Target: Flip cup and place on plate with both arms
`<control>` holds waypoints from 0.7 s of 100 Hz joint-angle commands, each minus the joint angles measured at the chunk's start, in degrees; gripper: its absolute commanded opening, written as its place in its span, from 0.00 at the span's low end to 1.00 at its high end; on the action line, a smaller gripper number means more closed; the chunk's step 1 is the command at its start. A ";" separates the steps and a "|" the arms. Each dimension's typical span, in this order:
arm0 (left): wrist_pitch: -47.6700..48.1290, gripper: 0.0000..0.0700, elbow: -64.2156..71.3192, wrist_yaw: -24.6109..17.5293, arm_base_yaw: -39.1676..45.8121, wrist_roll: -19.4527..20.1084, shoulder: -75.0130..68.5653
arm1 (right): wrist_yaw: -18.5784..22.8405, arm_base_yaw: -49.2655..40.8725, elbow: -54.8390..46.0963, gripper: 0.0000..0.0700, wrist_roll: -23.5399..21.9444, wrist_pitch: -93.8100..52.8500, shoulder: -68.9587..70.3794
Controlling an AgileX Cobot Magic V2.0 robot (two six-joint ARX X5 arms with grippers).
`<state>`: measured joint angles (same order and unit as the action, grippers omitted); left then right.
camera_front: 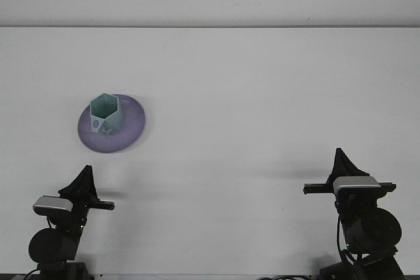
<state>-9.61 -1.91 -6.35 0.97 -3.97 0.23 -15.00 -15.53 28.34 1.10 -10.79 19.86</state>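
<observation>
A white table [262, 96] fills the view. At its near edge sit both arms, the right gripper [340, 162] at the lower right and the left gripper [84, 178] at the lower left; whether either is open cannot be told (neither has hold of anything). Well beyond the left one lies a lavender plate [131, 129], and on it a mint-green hexagonal cup [106, 113] stands mouth up.

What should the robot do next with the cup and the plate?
Probably nothing more than parking both arms. The teal cup already stands upright, opening up, on the purple plate, and the left tool and right tool sit low near the table's front edge, away from it.
</observation>
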 commanded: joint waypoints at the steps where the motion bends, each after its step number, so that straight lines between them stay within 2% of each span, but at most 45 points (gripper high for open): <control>1: -0.37 0.02 1.11 -0.24 0.02 0.13 -0.07 | -0.02 -0.09 0.04 0.00 0.24 0.79 0.04; 70: -0.76 0.02 1.11 -0.22 0.02 -0.13 -0.04 | -0.04 -0.09 -0.02 0.00 0.24 1.31 0.04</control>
<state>-9.74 -1.91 -6.35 0.99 -3.99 0.25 -15.00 -15.53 28.34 1.10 -10.39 19.86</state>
